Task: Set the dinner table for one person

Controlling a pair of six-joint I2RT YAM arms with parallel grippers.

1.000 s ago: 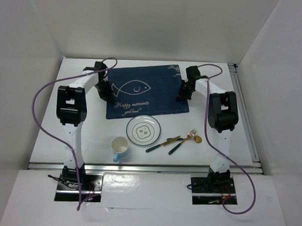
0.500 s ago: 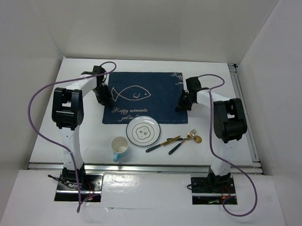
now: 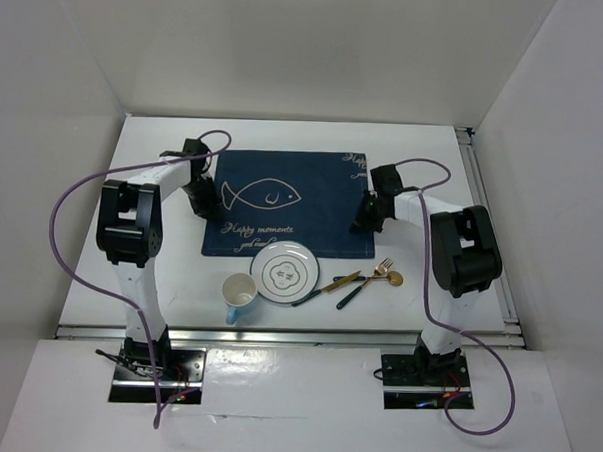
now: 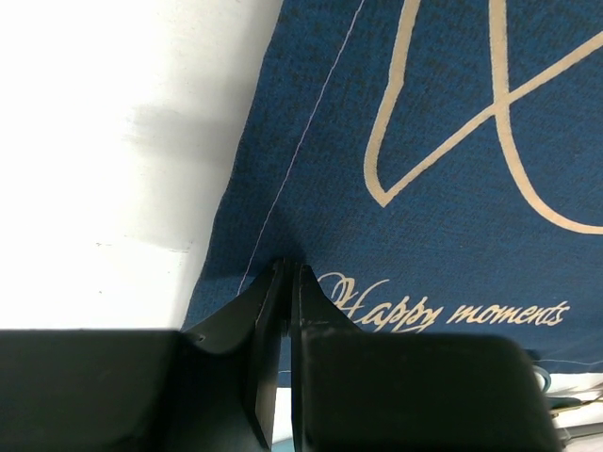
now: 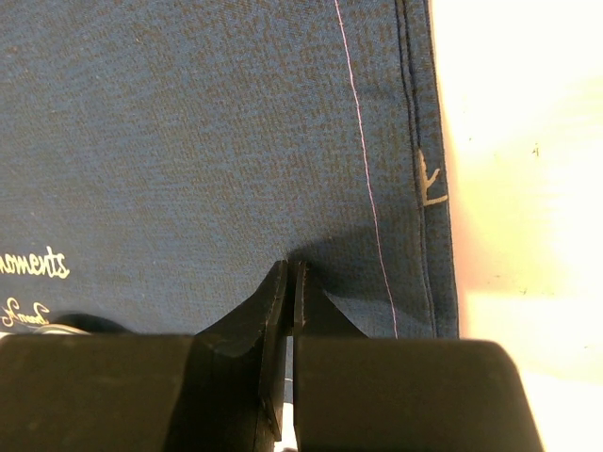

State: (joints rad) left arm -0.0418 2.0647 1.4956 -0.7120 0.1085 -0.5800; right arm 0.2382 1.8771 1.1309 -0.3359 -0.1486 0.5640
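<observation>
The navy placemat (image 3: pixel 283 197) with a fish drawing lies flat on the white dinner table (image 3: pixel 440 157). My left gripper (image 3: pixel 204 204) is shut on the mat near its near-left corner; the left wrist view shows the jaws (image 4: pixel 287 270) pinched together on the blue cloth (image 4: pixel 424 141). My right gripper (image 3: pixel 365 217) is shut on the mat near its near-right corner, with the jaws (image 5: pixel 287 266) closed on the cloth (image 5: pixel 188 132). A white plate (image 3: pixel 285 268) touches or overlaps the mat's near edge.
A white and blue cup (image 3: pixel 239 296) stands near the front, left of the plate. A knife (image 3: pixel 326 286), a fork (image 3: pixel 364 281) and a gold spoon (image 3: pixel 384 278) lie to the plate's right. Purple cables loop beside both arms. White walls enclose the table.
Both grippers have pulled the placemat toward the near edge and straightened it. The mat's near edge has reached the plate, which shifted slightly nearer.
</observation>
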